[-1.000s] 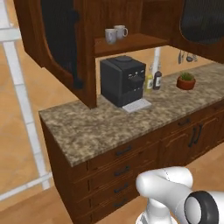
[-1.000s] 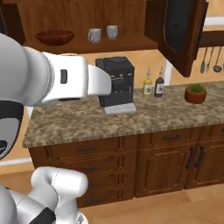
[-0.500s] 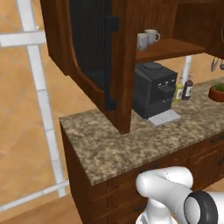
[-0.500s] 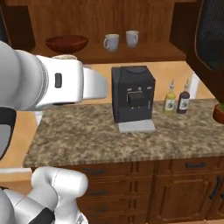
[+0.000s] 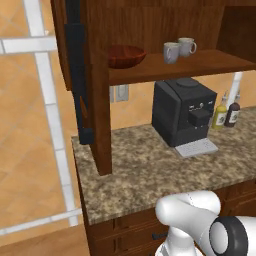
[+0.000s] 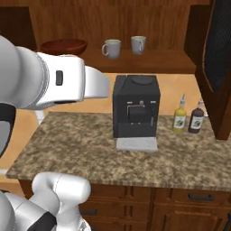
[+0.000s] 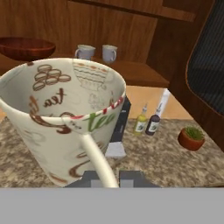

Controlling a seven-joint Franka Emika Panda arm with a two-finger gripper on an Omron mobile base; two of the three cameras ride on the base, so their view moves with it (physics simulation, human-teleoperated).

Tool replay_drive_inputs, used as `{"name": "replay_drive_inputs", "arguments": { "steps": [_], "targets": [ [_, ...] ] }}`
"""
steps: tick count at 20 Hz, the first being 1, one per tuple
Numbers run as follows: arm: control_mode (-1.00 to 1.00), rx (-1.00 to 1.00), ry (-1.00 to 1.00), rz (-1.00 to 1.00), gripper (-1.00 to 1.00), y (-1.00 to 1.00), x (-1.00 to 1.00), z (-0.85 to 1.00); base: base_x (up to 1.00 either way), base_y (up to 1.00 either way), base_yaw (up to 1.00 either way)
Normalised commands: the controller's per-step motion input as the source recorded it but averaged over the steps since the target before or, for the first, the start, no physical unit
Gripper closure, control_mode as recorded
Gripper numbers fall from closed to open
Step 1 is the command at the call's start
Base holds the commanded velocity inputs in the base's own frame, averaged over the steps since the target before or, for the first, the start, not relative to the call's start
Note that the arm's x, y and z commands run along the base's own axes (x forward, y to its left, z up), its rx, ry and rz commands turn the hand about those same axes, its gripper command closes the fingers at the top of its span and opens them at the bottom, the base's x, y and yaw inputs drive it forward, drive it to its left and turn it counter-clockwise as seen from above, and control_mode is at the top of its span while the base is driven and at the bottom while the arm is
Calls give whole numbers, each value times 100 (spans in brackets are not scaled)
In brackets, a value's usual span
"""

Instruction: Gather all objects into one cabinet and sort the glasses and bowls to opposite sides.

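**Printed mug in hand, shelf ahead and above**

While the gripper keeps its fingers nearly shut on the loop handle of a cream printed mug, the cabinet shelf lies beyond it, farther off and higher than the mug's rim. The mug sits upright in the hand view, mouth up, its long axis roughly vertical, its handle turned toward the fingers. On the shelf, a wide, glossy reddish-brown bowl occupies the left end; two small pale mugs stand side by side near the middle, apart from the bowl. To join them, the held mug likely needs to travel up and forward, landing right of the bowl. Below stand a matte black coffee machine and two bottles on the speckled granite counter.
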Motion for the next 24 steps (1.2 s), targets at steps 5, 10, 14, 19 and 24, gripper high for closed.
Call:
{"name": "replay_drive_inputs", "arguments": {
  "steps": [5, 10, 14, 19, 24],
  "targets": [
    [100, 0, 0, 0, 100, 0, 0, 0, 3, -20, 5],
    [100, 0, 0, 0, 100, 0, 0, 0, 21, 0, 0],
    [100, 0, 0, 0, 100, 0, 0, 0, 53, -5, 0],
    [100, 0, 0, 0, 100, 0, 0, 0, 78, -17, 0],
    [100, 0, 0, 0, 100, 0, 0, 0, 4, -60, 0]
  ]
}}
